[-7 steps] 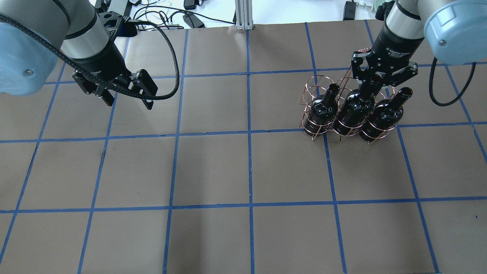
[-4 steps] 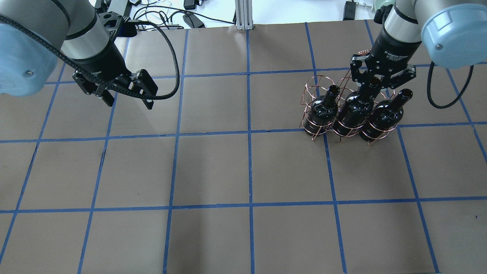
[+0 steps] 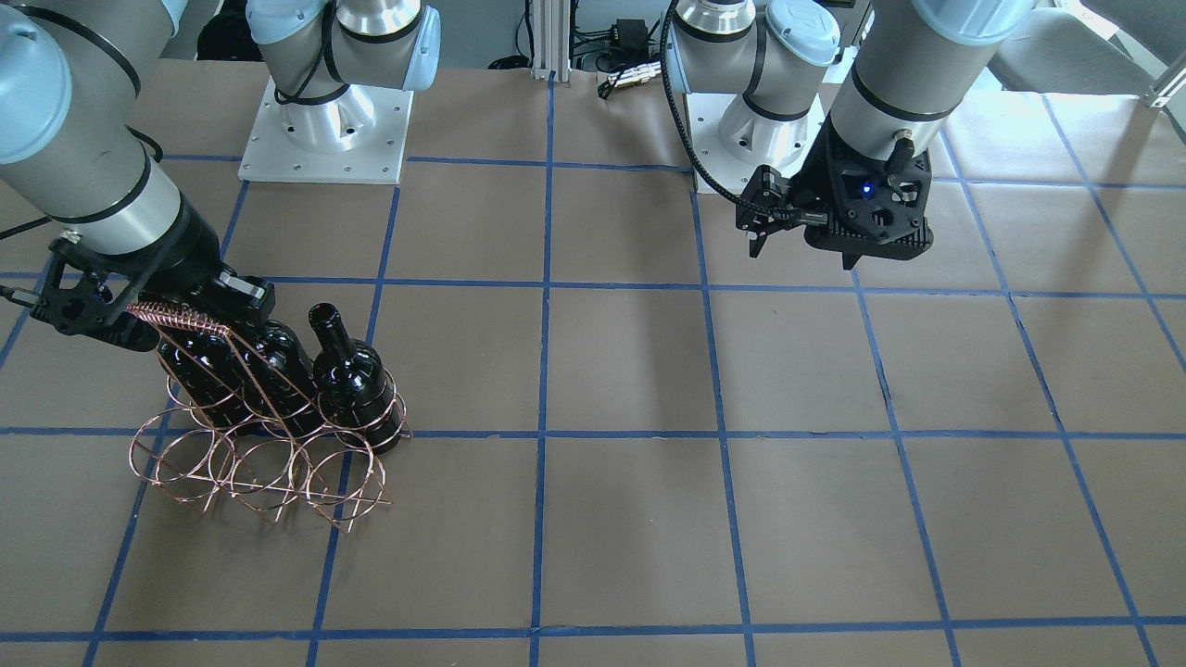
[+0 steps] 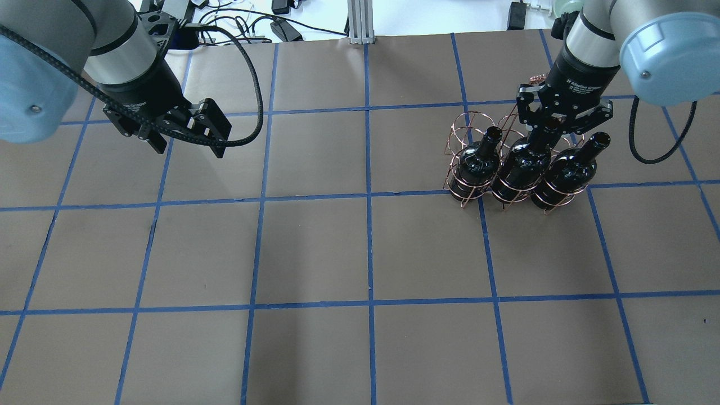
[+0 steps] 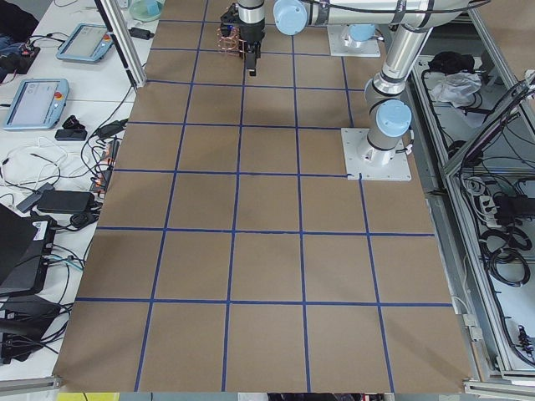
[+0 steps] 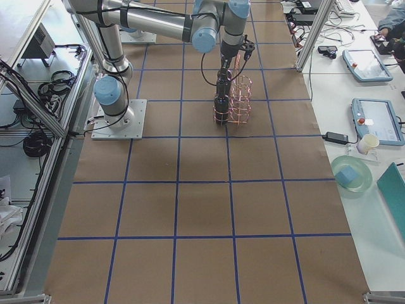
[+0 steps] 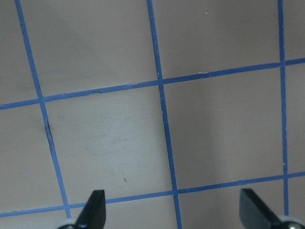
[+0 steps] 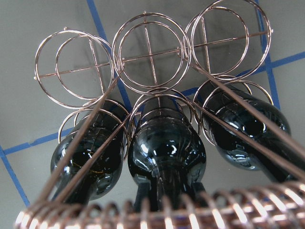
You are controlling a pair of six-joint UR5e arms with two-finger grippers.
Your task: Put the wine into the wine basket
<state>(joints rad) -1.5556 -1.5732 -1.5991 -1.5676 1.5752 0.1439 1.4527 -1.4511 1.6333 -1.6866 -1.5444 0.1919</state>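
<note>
Three black wine bottles stand in the robot-side row of the copper wire basket (image 4: pixel 469 121), at the left (image 4: pixel 478 163), middle (image 4: pixel 523 163) and right (image 4: pixel 565 171). My right gripper (image 4: pixel 552 125) is over the middle bottle. Its fingers are closed on the neck. In the right wrist view the middle bottle (image 8: pixel 167 152) sits in its ring, and the coiled handle (image 8: pixel 190 210) crosses the bottom. The basket's three far rings (image 3: pixel 259 468) hold nothing. My left gripper (image 4: pixel 188 145) is open and empty above the table at the far left; it also shows in the left wrist view (image 7: pixel 174 212).
The brown table (image 4: pixel 365 253) has a blue tape grid. Cables and power bricks (image 4: pixel 281 25) lie past its far edge. The arm bases (image 3: pixel 324 120) are bolted to the table on the robot's side.
My right gripper is still over the middle bottle's neck. My left gripper has hardly moved. The bottles and the basket have not moved.
</note>
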